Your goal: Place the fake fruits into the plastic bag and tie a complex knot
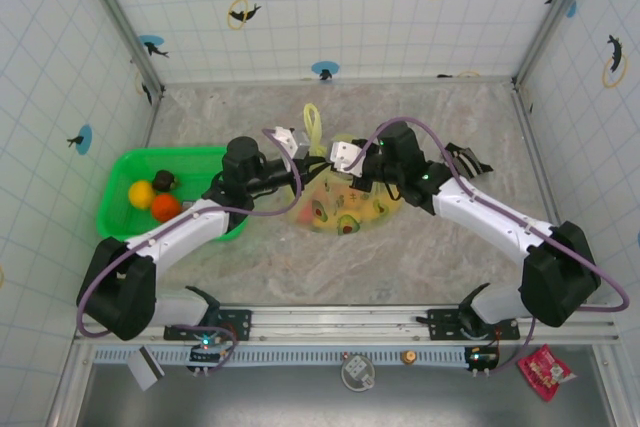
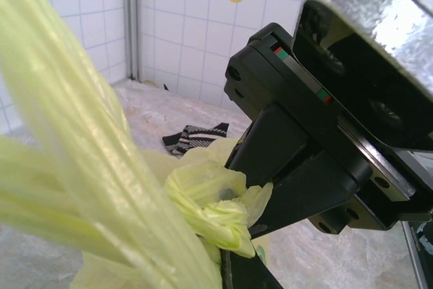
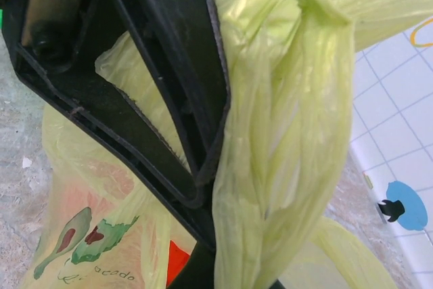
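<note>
The plastic bag lies mid-table with several fake fruits showing through its film, and one loop handle sticks up behind it. Both grippers meet at the bag's gathered top. My left gripper is shut on a taut handle strand. My right gripper is shut on the twisted handle; its black fingers close at the knot, a small lump of pale film. The bag's avocado print and a red fruit show below.
A green basket at the left holds a yellow fruit, an orange one and a dark brown one. The striped cloth lies right of the bag. Tiled walls enclose the table.
</note>
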